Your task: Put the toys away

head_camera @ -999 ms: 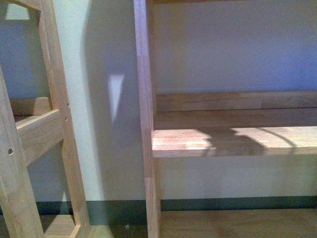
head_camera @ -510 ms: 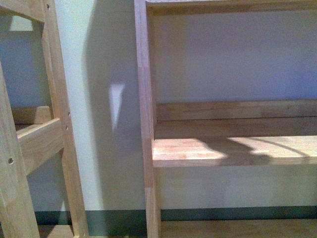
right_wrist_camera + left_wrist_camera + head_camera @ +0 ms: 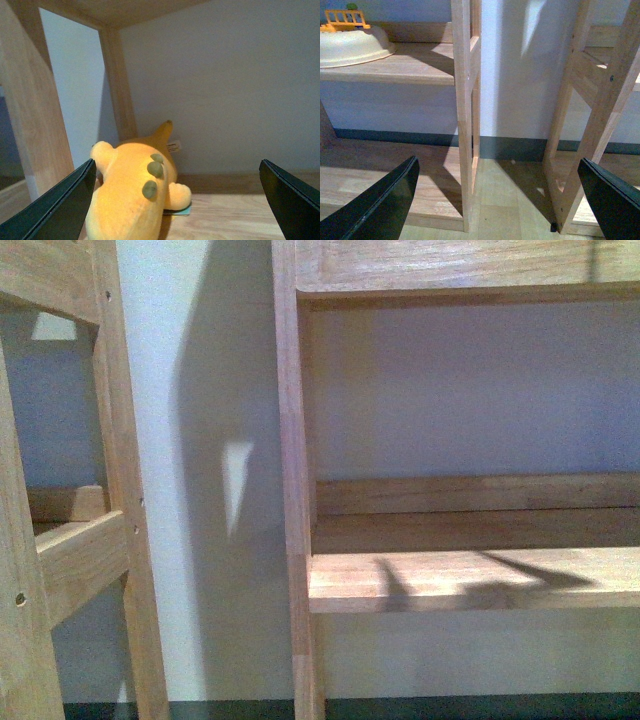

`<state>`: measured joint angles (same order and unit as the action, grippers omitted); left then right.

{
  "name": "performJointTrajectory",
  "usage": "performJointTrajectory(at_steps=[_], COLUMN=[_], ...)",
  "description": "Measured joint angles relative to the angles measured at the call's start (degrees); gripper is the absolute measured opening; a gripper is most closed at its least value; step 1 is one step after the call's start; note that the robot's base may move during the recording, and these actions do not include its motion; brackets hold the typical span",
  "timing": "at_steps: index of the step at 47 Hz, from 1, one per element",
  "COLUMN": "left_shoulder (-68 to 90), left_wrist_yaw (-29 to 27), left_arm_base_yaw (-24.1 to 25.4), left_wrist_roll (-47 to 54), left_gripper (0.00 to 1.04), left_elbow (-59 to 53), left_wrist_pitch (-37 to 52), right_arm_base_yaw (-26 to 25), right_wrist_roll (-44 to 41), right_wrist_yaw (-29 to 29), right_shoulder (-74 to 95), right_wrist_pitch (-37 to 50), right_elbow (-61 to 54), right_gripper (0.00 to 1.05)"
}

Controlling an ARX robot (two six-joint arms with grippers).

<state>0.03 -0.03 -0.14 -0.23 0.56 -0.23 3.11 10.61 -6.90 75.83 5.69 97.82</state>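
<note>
In the right wrist view an orange-yellow plush toy point(image 3: 132, 192) lies on a wooden shelf board point(image 3: 235, 215), close to the shelf's side post point(image 3: 120, 85) and the back wall. It has olive spots on its back and a pointed tip toward the wall. My right gripper point(image 3: 177, 210) is open, its dark fingers point(image 3: 60, 207) wide apart, the toy near one of them and not held. My left gripper point(image 3: 497, 200) is open too, with nothing between its fingers point(image 3: 385, 200), facing the floor gap between two shelf units. The front view shows no toy and no gripper.
A wooden shelf unit point(image 3: 290, 490) with a bare middle board point(image 3: 470, 580) fills the front view; a second wooden frame point(image 3: 110, 490) stands at left. In the left wrist view a cream bowl point(image 3: 350, 45) with a yellow plastic piece point(image 3: 342, 20) sits on a shelf.
In the front view the shelves have slid downward, so the upper board has come into sight. The shadows on the middle board have shrunk and shifted.
</note>
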Motion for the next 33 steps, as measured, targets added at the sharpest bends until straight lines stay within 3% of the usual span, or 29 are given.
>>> performJointTrajectory(at_steps=[4,20,33], left_shoulder=[0.0,0.0,0.0], left_wrist_yaw=[0.0,0.0,0.0], left_arm_base_yaw=[0.0,0.0,0.0], left_wrist_roll=[0.0,0.0,0.0], left_gripper=[0.98,0.98,0.98], left_elbow=[0.0,0.0,0.0], left_wrist_pitch=[0.0,0.0,0.0], right_arm_base_yaw=[-1.05,-9.42,-6.47], right_wrist_roll=[-3.17,-2.86,-4.68], right_wrist_yaw=[-1.51,-7.98,-4.52], right_shoulder=[-9.27,-35.8,-52.19], right_wrist_pitch=[2.89,6.27,8.72], right_elbow=[-10.6,-45.37,-64.22], right_gripper=[0.98,0.98,0.98])
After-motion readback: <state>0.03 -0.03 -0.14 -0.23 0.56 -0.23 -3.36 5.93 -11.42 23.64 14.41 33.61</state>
